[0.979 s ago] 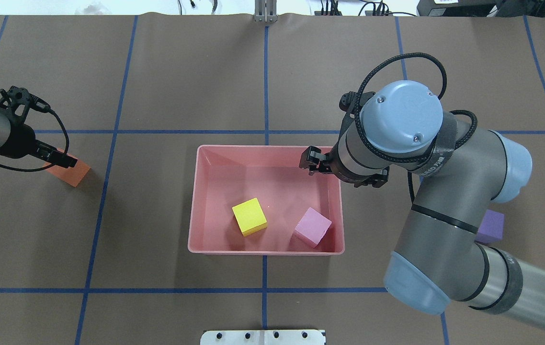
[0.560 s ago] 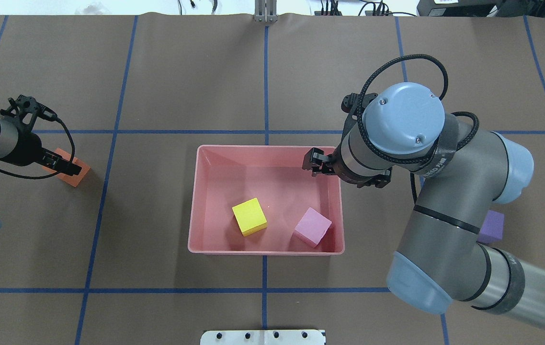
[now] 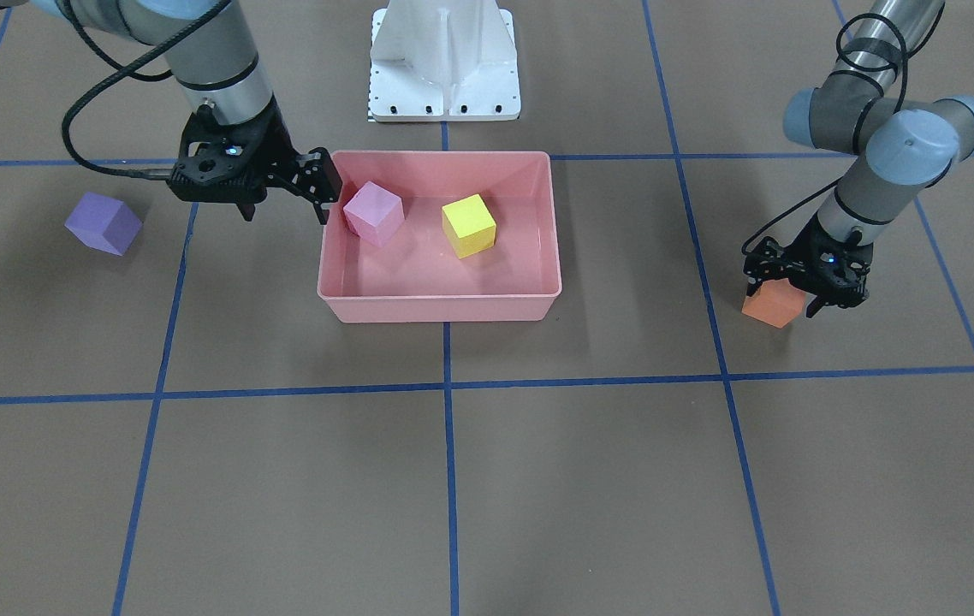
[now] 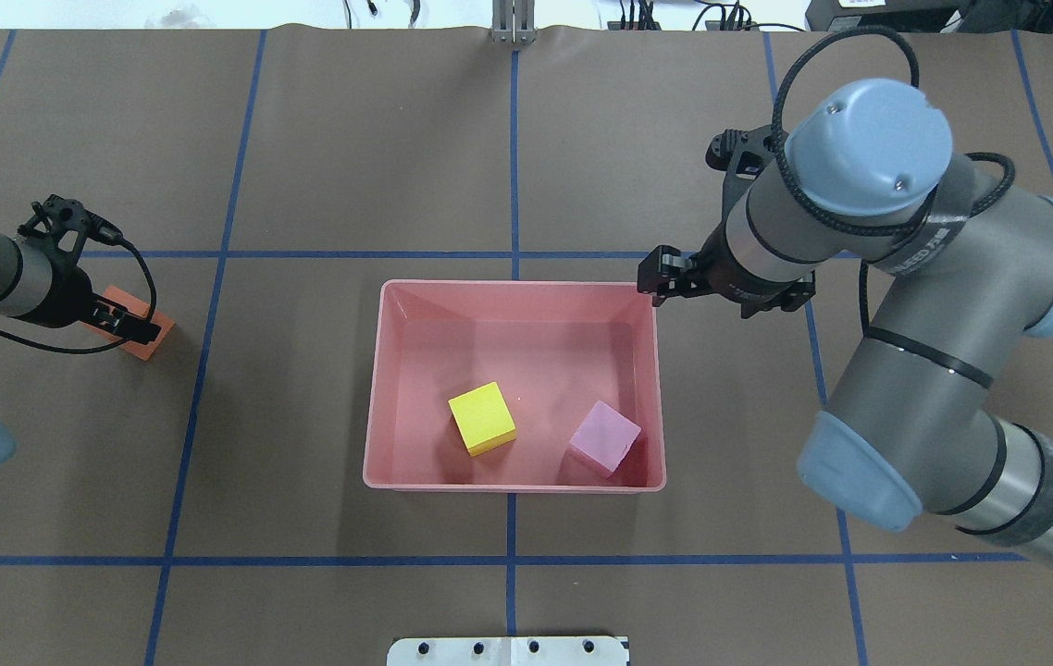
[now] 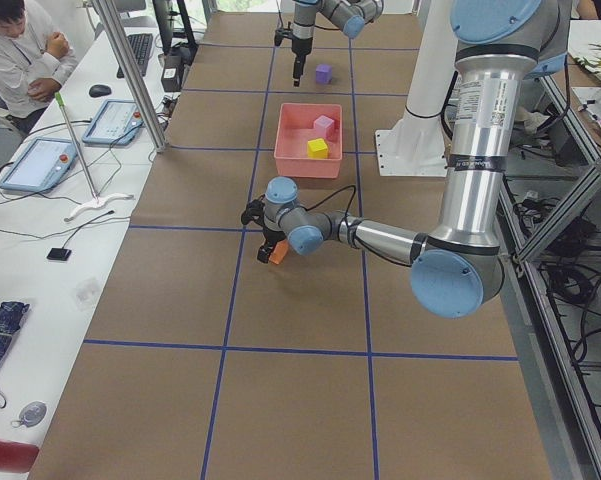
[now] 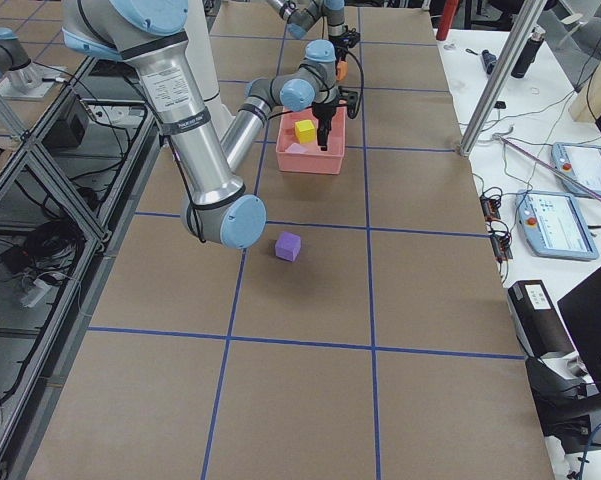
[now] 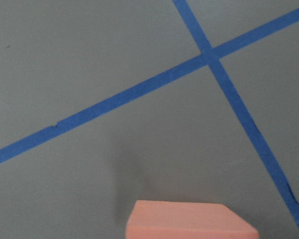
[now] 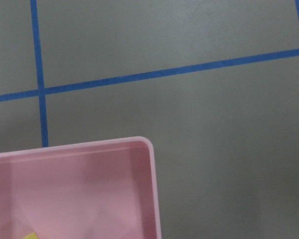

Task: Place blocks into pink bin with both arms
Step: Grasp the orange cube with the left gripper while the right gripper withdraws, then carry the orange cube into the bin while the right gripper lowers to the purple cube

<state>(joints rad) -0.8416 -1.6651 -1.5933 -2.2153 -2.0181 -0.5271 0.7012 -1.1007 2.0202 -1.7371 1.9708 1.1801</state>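
The pink bin (image 4: 375, 388) stands mid-table and holds the yellow cube (image 4: 482, 418) and the light pink cube (image 4: 604, 437). My right gripper (image 4: 661, 277) is open and empty, above the bin's far right corner; the right wrist view shows that corner (image 8: 150, 149). The purple cube (image 3: 103, 223) lies on the table on my right, hidden under the right arm in the overhead view. My left gripper (image 4: 124, 319) is open and low over the orange cube (image 4: 149, 338), which rests on the table far left. The left wrist view shows the cube's top (image 7: 189, 221).
The white pedestal base (image 3: 444, 60) stands at the table's near edge in front of the bin. Blue tape lines cross the brown table cover. In the exterior left view a side table with tablets (image 5: 40, 160) and an operator (image 5: 15, 45) lies beyond the table's far edge.
My right gripper moved from above the bin, away and to the right, to the bin's far right corner. My left gripper came lower over the orange cube. The cubes have not moved.
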